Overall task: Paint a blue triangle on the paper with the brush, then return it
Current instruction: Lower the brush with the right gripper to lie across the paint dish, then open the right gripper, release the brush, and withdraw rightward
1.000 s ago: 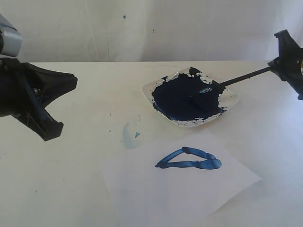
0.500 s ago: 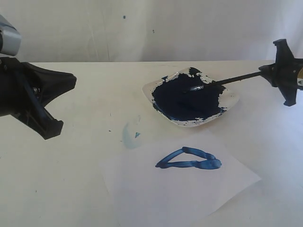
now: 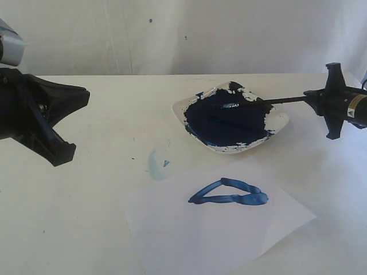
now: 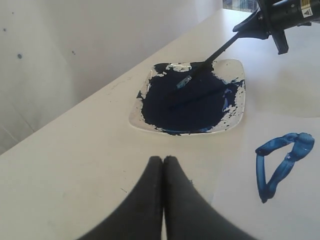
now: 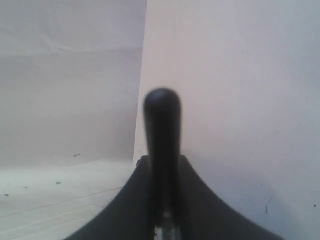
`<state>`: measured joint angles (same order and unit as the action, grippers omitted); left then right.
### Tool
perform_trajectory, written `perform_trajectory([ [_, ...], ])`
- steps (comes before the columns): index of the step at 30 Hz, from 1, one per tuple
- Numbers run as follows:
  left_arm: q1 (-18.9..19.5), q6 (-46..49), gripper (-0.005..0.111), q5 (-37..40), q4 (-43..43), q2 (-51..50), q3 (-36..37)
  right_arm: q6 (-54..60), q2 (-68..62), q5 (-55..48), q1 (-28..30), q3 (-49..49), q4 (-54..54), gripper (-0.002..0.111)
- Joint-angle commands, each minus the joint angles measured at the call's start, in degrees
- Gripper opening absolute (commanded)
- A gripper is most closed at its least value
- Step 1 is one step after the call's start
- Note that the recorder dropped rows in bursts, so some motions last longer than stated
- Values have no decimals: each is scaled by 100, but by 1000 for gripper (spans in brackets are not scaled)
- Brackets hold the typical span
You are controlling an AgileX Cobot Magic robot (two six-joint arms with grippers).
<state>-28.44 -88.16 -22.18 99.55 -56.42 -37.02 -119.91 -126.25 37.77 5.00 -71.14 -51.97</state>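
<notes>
The blue triangle (image 3: 228, 192) lies painted on the white paper (image 3: 218, 229) near the table's front; it also shows as glossy strokes (image 4: 282, 162) in the left wrist view. The brush (image 3: 269, 102) slants over the paint dish (image 3: 230, 117), its tip resting in the dark blue paint. My right gripper (image 3: 312, 96) is shut on the brush handle's end at the right; in the right wrist view the black handle end (image 5: 161, 135) sticks out between the closed fingers. My left gripper (image 3: 86, 97) hangs at the far left, shut and holding nothing (image 4: 163, 159).
A pale blue smudge (image 3: 157, 163) marks the table left of the paper. The dish (image 4: 235, 107) is thickly coated in dark paint with white patches at its rim. A white wall backs the table.
My right gripper has lowered and turned, bringing the brush flatter and sliding its tip leftward across the paint in the dish. The left arm has stayed put.
</notes>
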Motion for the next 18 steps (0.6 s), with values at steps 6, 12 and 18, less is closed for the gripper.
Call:
perform_trajectory([
  [6, -24, -70, 0, 40, 39, 37, 31, -30, -338, 200, 34, -152, 163, 0],
  [12, -24, -82, 0, 70, 39, 37, 31, -30, -366, 190, 34, -152, 192, 5],
  [18, -24, -82, 0, 82, 39, 37, 31, 37, -379, 179, 34, -152, 73, 38],
])
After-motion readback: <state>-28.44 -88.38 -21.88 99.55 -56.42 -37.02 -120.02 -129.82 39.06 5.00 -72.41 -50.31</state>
